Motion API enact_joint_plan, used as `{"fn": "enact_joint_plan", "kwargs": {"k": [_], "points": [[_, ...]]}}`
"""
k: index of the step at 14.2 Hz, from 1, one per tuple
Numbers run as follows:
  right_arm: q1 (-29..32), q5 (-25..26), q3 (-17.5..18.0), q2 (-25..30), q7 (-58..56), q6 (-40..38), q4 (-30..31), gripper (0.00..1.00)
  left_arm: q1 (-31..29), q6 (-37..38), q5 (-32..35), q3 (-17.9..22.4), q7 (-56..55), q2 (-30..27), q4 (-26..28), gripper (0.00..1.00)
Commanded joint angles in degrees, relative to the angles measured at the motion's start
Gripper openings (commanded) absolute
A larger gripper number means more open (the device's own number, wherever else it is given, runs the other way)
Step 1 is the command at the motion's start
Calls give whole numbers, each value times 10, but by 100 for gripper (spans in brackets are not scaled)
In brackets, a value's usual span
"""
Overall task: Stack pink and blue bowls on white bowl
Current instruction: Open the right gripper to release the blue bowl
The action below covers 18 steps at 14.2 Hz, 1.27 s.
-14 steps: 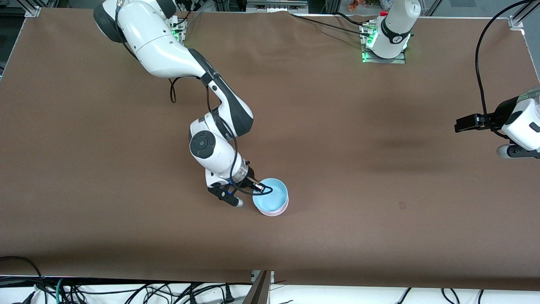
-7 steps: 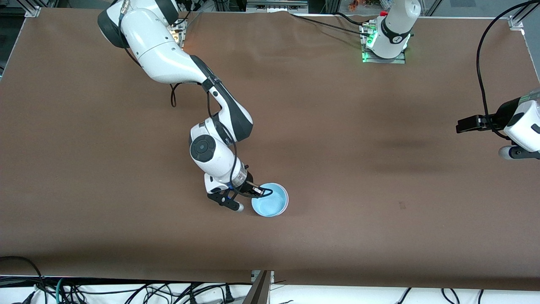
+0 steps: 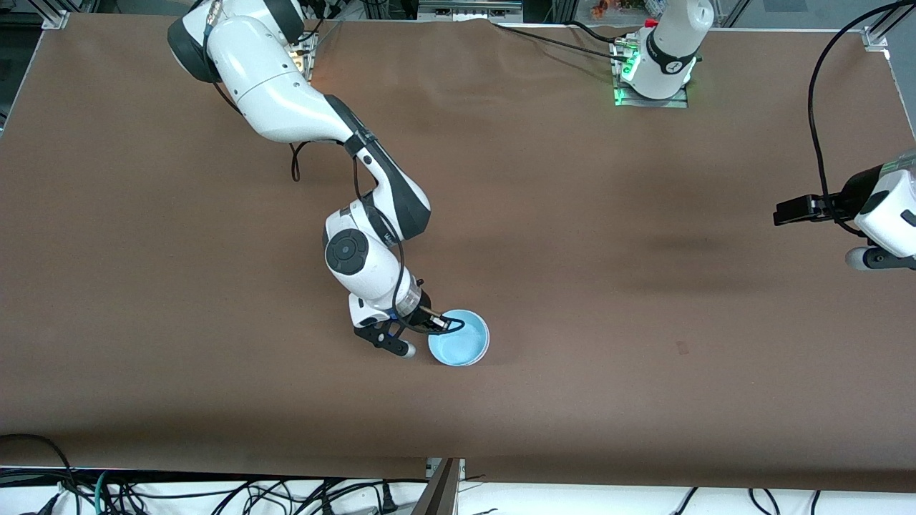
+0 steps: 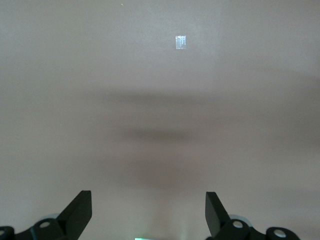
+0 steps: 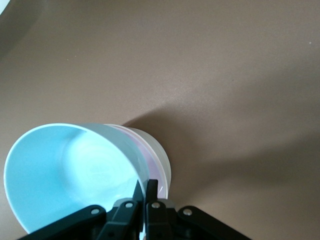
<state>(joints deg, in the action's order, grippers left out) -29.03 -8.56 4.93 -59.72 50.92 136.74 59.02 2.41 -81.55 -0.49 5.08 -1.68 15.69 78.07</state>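
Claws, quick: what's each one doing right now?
Right claw: closed on the rim of the blue bowl, which sits nested in the stack.
Left claw: open, holding nothing, waiting over the table at its own end.

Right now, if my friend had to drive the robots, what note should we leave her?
Right claw: shut on the blue bowl's rim.
Left claw: open, waiting over bare table at the left arm's end.
Bowls: blue sits in the pink bowl, which sits in the white bowl, one stack mid-table.
Done: stacking looks finished.
Left: open the right claw and pull away gently without tipping the stack.
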Motion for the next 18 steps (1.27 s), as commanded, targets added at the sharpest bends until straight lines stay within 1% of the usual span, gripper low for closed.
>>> {"fn": "enact_joint_plan", "kwargs": {"k": [1,8,14,15,16,18], "points": [[-1,1,3,-17,-6,-10,-28,0,-4,4,7,-1,11,-2,-3,100],[0,-1,5,-14,-6,-66,-29,0,-4,4,6,0,12,-2,-3,100],[0,-3,6,-13,-4,-63,-29,0,-4,3,7,0,12,-1,-3,100],[0,-3,6,-14,-5,-59,-29,3,-3,3,7,0,12,-1,-3,100],[0,-3,6,-13,-6,-53,-30,9,-3,3,7,0,12,-2,-3,100],[0,-3,6,-14,-6,-50,-30,23,-3,3,7,0,12,-1,-3,100]]}}
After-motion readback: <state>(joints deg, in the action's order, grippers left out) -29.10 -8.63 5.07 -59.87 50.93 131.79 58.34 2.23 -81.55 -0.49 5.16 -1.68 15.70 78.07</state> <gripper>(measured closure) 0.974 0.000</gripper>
